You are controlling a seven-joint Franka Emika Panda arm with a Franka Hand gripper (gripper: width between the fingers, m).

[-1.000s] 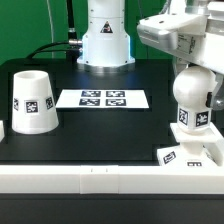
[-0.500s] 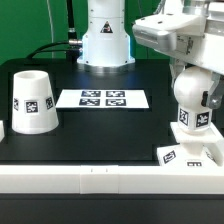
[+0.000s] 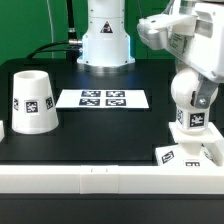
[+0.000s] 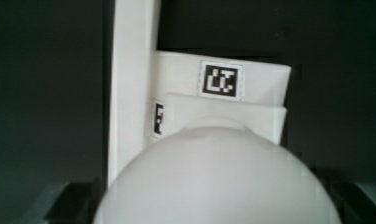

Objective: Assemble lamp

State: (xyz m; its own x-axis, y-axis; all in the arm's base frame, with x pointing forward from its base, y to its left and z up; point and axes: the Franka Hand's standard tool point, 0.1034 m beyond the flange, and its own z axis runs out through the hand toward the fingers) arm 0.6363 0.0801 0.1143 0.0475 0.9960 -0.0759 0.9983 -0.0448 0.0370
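The rounded white bulb [image 3: 188,92] stands upright over the flat square base [image 3: 176,156] at the exterior view's right front, with its lower end at the base's top. My gripper [image 3: 190,90] is shut on the bulb from above. In the wrist view the bulb [image 4: 211,178] fills the foreground between dark fingers [image 4: 68,205], and the base [image 4: 238,95] with its tag lies beyond it. The tapered shade [image 3: 32,100] stands apart at the exterior view's left, mouth down.
The marker board [image 3: 102,98] lies flat in the middle of the black table. The white robot pedestal [image 3: 105,40] stands behind it. A raised white rim [image 3: 100,175] runs along the table's front edge, right beside the base.
My wrist has turned above the bulb and the hand has shifted slightly toward the exterior view's left. The bulb's tag has shifted slightly left. The bulb stays over the base.
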